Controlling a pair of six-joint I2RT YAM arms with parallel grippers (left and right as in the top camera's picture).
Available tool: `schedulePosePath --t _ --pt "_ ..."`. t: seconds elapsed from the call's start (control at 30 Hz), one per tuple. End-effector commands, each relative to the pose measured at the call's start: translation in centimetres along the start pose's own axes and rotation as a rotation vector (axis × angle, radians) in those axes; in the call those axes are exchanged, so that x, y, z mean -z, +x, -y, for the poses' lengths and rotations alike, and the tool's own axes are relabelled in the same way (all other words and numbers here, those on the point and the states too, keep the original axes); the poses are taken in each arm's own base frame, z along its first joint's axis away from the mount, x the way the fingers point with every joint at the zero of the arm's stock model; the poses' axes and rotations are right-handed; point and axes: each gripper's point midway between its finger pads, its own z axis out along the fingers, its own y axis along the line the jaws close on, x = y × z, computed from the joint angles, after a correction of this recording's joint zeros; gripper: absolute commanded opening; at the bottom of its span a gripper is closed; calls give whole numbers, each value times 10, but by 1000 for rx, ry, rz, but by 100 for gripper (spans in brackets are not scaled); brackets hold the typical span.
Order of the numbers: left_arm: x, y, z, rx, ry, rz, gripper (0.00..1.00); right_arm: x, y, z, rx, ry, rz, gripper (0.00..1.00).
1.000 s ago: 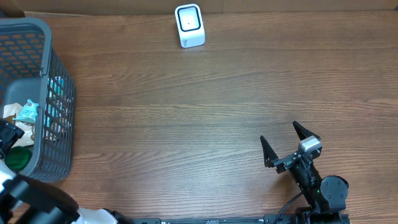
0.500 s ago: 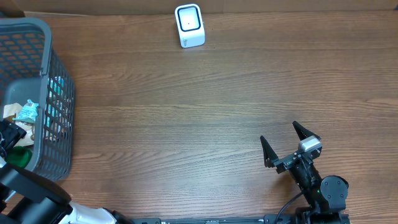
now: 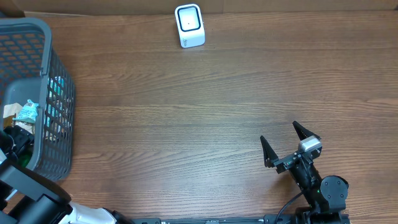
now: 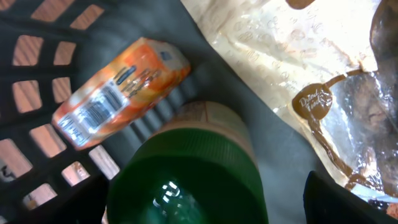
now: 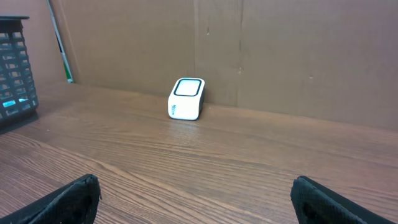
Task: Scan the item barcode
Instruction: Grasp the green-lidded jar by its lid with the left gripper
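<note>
Even light, L wrist pic blurry (glare)

The left gripper [image 3: 13,142] now sits further toward the table's near edge inside the basket [image 3: 61,99]. It covers most of the green lid [image 4: 186,180], which showed plainly beside it a second ago. The left arm [image 3: 34,194], at the table's near-left corner, shifts slightly with it.
</note>
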Motion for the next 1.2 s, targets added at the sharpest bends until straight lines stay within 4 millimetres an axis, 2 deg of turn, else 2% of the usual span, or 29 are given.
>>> schedulePosePath --t 0.0,0.3,0.4,0.67,0.83,1.17 --pt "-10 9 1 -26 12 -29 83 0 1 2 -2 9 5 100" --pt "-16 16 3 -28 22 -47 83 0 1 2 -2 9 5 100" --pt "-15 15 9 -26 56 -42 82 0 1 2 -2 9 5 100" --pt "-15 17 16 -26 96 -53 64 0 1 2 -2 9 5 100" --pt "-14 18 16 -27 95 -58 57 0 1 2 -2 9 5 100" --pt "4 10 18 -25 115 -54 43 0 2 2 -3 9 3 100"
